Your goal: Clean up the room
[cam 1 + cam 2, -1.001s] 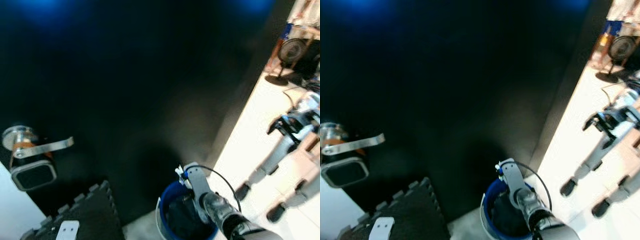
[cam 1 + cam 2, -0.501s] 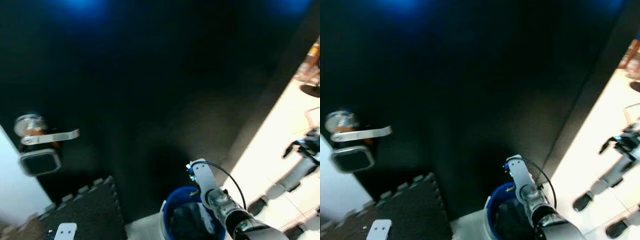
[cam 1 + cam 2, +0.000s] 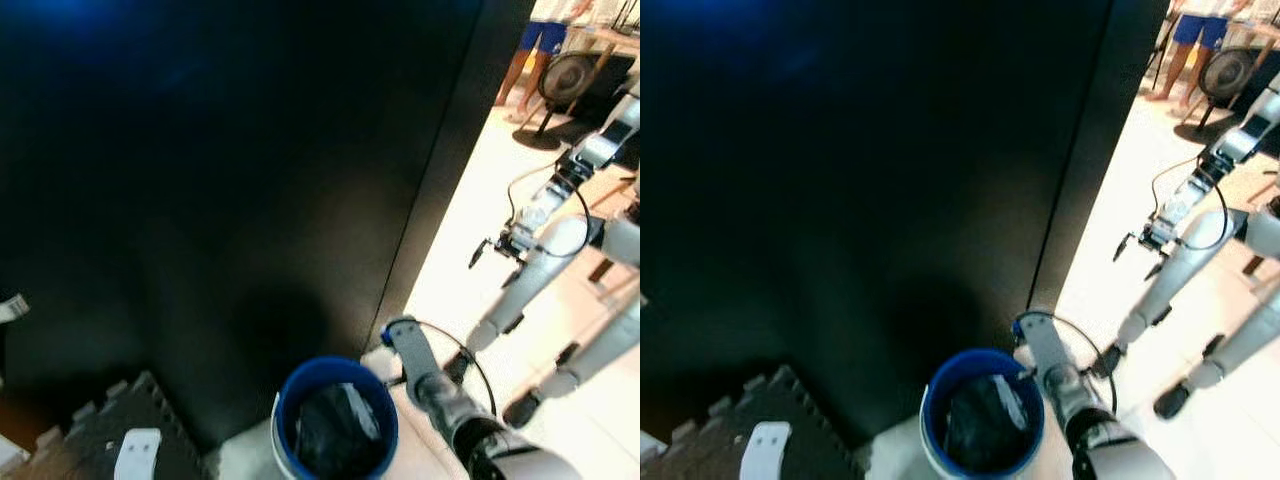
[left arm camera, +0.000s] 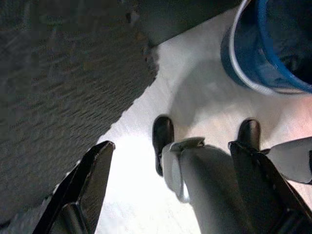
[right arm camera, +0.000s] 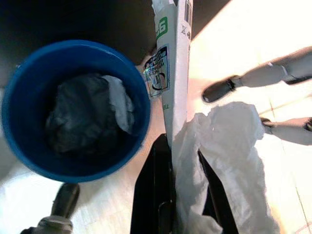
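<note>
Bucket (image 5: 73, 109), blue, stood on pale floor (image 4: 195, 92) beside black wall (image 3: 230, 150), w/ dark bag and white scrap inside. Right gripper (image 5: 183, 170) sat just beside bucket rim, clenched on white carton (image 5: 173, 68) and crumpled white plastic (image 5: 226, 161). Left gripper (image 4: 170, 190) hung over floor, fingers released, near foam mat (image 4: 58, 78).

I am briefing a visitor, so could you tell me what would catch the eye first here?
A blue bucket holding dark rubbish stands on the pale floor before a black wall. The right gripper beside its rim grips a white carton and crumpled white plastic.
</note>
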Controlling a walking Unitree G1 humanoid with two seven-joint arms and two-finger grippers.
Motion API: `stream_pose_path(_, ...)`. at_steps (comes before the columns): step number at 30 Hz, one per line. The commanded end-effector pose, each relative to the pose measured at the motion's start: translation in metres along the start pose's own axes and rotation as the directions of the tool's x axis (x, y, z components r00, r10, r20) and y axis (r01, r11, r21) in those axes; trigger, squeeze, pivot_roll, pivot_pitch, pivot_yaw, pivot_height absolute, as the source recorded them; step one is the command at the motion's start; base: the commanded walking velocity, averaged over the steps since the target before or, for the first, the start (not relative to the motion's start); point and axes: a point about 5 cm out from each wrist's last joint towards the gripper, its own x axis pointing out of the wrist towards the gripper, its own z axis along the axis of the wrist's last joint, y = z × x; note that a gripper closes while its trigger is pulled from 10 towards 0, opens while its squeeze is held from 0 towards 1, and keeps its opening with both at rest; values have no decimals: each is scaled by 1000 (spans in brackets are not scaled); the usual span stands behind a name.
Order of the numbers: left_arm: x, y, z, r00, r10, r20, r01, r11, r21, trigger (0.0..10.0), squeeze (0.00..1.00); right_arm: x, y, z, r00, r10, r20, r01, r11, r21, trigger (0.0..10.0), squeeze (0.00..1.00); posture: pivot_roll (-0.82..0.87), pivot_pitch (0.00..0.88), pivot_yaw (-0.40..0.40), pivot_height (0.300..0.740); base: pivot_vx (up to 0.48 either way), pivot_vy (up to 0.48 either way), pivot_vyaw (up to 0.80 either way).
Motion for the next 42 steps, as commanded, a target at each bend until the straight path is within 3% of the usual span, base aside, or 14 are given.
stream_pose_path(1,-2,2,-6,1000,2,0,-2,999,-32,10000,0,0,8,0,1000,12,-17,-12,1000,3,10000,0,111,117,-80,740,0,0,0)
stream_pose_path(7,-3,3,-5,1000,-11,9,11,1000,-19,10000,0,0,11,2,1000,21,-21,-21,1000,22,10000,0,117,131,-74,740,0,0,0)
stream_pose_path(10,-5,5,-10,1000,-12,5,12,1000,0,10000,0,0,26,3,996,88,-33,-87,996,30,10000,0,152,170,-76,740,0,0,0)
stream_pose_path(16,-7,6,-14,1000,-13,3,13,1000,9,10000,0,-1,31,3,995,78,-55,-77,997,10,10000,20,182,203,-81,740,0,0,0)
stream_pose_path(17,-7,5,-15,1000,-15,2,15,1000,10,10000,0,0,31,4,996,68,-59,-68,998,7,10000,165,195,216,-85,740,0,0,0)
stream_pose_path(18,-8,5,-17,1000,-16,0,16,1000,12,10000,0,0,32,5,996,63,-60,-62,998,12,10000,427,202,224,-88,740,0,0,0)
stream_pose_path(19,-8,5,-18,1000,-18,-2,18,1000,13,10000,0,0,32,6,997,59,-58,-59,998,6,10000,1000,207,230,-88,740,0,0,0)
stream_pose_path(29,-9,5,-20,1000,-23,-3,23,999,24,10000,0,0,35,11,998,48,-39,-47,998,32,10000,1000,211,232,-86,740,0,0,0)
stream_pose_path(34,-8,4,-18,1000,-20,-1,20,999,35,10000,0,-1,29,0,998,28,-62,-24,998,57,10000,1000,192,213,-85,740,0,0,0)
stream_pose_path(39,-5,3,-13,1000,-11,-11,12,998,56,10000,0,-2,14,-22,996,-2,-89,23,972,235,10000,1000,171,179,-75,740,0,0,0)
stream_pose_path(42,-5,3,-12,1000,-8,-15,8,998,62,10000,0,-2,11,-25,996,-6,-85,28,964,265,10000,1000,172,174,-74,740,0,0,0)
